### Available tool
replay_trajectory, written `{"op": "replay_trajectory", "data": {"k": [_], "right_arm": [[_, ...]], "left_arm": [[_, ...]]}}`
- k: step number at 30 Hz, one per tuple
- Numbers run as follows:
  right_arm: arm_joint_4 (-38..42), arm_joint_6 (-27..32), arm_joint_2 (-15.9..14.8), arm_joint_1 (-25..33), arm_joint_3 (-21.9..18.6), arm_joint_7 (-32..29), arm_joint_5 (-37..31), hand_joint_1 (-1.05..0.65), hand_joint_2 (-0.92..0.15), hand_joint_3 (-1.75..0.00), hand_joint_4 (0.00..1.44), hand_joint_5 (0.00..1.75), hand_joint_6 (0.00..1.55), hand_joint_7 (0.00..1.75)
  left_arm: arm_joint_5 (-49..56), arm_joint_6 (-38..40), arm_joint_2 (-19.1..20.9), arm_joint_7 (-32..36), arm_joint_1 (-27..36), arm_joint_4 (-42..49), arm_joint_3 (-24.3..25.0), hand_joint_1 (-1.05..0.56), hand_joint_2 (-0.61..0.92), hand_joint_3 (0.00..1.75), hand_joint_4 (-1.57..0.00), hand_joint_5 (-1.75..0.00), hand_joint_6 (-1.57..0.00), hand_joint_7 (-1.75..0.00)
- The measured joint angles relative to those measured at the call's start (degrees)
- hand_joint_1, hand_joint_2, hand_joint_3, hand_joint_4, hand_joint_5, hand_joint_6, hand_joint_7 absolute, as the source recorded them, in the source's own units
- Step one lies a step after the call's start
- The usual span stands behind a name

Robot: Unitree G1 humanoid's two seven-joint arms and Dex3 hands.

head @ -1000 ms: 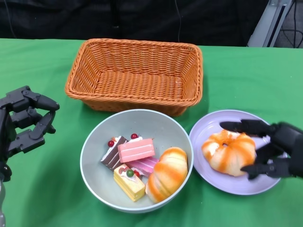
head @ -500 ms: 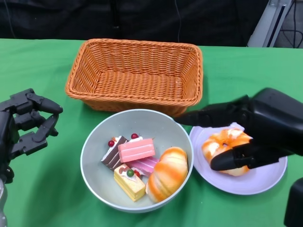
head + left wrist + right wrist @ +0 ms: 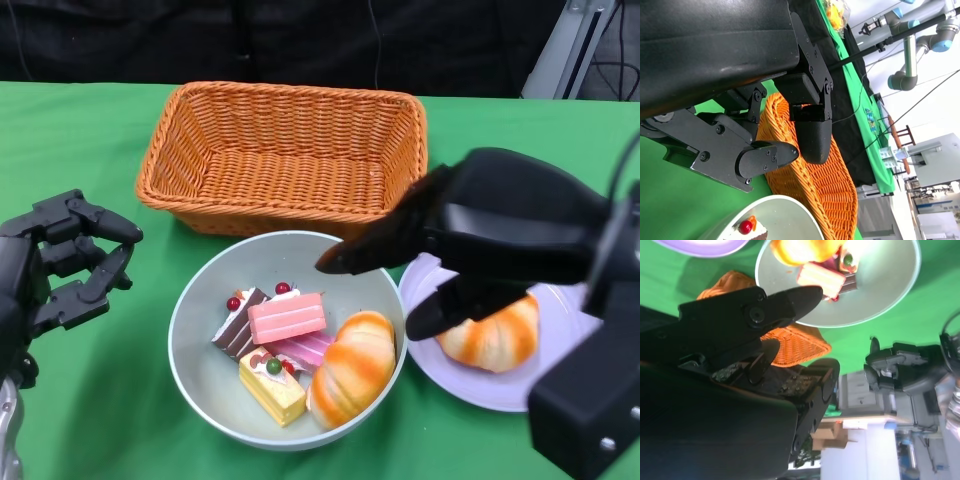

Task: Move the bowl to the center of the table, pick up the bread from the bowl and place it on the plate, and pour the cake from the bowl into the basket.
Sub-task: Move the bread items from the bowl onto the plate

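Note:
The grey-green bowl (image 3: 192, 300) sits near the table's middle, in front of the wicker basket (image 3: 285, 160). It holds an orange bread (image 3: 352, 368) and several small cakes: pink (image 3: 288, 318), yellow (image 3: 272, 385) and chocolate (image 3: 238, 320). A second bread (image 3: 490, 338) lies on the lilac plate (image 3: 505, 398) to the right. My right hand (image 3: 480, 235) hovers above the gap between bowl and plate, fingers spread, holding nothing. My left hand (image 3: 55, 265) hangs shut left of the bowl, apart from it. The right wrist view shows the bowl (image 3: 880, 285) and cakes (image 3: 820, 277) beyond my fingers (image 3: 765, 310).
Green cloth covers the table (image 3: 100, 140). The basket (image 3: 810, 185) shows in the left wrist view behind my left fingers (image 3: 770, 155), with the bowl's rim (image 3: 780, 205) beside it. Dark backdrop lies behind the table's far edge.
My right hand has let go of the bread on the plate, risen and moved left toward the bowl. My left hand has drifted slightly right.

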Motion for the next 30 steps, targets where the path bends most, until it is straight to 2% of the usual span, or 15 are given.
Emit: {"op": "replay_trajectory", "data": {"k": [7, 10, 17, 22, 30], "right_arm": [[10.9, -5.8, 1.9, -6.2, 3.6, -3.2, -6.1, -0.72, -0.92, -0.01, 0.83, 0.01, 0.66, 0.00], [14.0, -6.9, 2.3, -7.4, 4.7, -3.6, -7.0, -0.72, -0.91, 0.00, 0.84, 0.01, 0.67, 0.01], [26.3, -14.6, 4.6, -10.4, 9.7, -6.8, -9.3, -0.74, -0.89, 0.00, 0.88, 0.02, 0.70, 0.01], [30.3, -17.7, 5.0, -11.5, 11.3, -7.4, -9.6, -0.77, -0.91, -0.01, 0.88, 0.01, 0.70, 0.00], [33.7, -19.7, 6.9, -12.5, 12.5, -7.5, -9.9, -0.76, -0.92, -0.01, 0.89, 0.01, 0.71, 0.00]], "left_arm": [[0.2, 0.0, -0.3, 0.4, 0.1, -0.1, -0.2, -0.17, 0.71, 0.68, -0.81, -1.50, -0.84, -1.09], [0.6, 0.0, -0.5, 0.8, 0.1, -0.3, -0.4, -0.17, 0.72, 0.68, -0.80, -1.50, -0.84, -1.08], [0.6, 0.1, -1.0, 1.8, 0.2, -1.5, -0.5, -0.14, 0.73, 0.68, -0.79, -1.50, -0.84, -1.08], [0.6, 0.1, -1.0, 1.9, 0.2, -1.6, -0.5, -0.14, 0.74, 0.69, -0.79, -1.51, -0.83, -1.10], [0.6, 0.0, -1.3, 2.3, 0.2, -1.7, -0.5, -0.14, 0.71, 0.72, -0.80, -1.52, -0.84, -1.11]]}}
